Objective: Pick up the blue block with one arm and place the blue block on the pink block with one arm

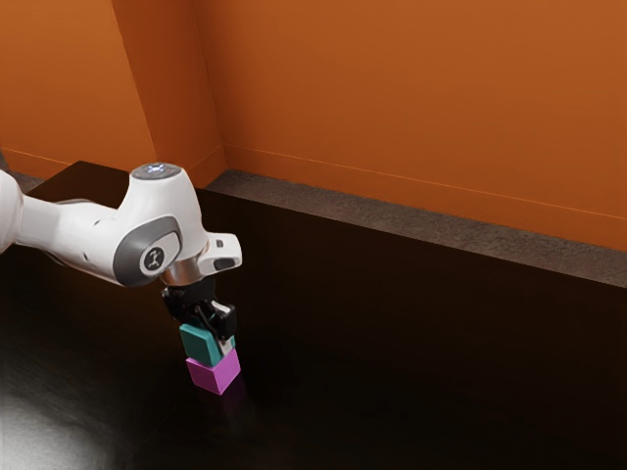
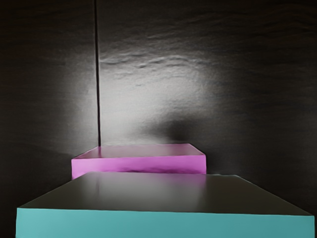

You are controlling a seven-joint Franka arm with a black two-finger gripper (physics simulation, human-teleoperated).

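The blue block, teal in colour, is held just above the pink block on the dark table, slightly offset toward the exterior view's left. My black gripper comes down from above and is shut on the blue block, its fingers at the block's two sides. In the wrist view the blue block is large just under my hand, and the pink block peeks out from beneath its far edge.
The black table stretches wide to the exterior view's right and front. Its far edge meets a grey floor strip below orange walls. A thin seam in the table runs away from the blocks.
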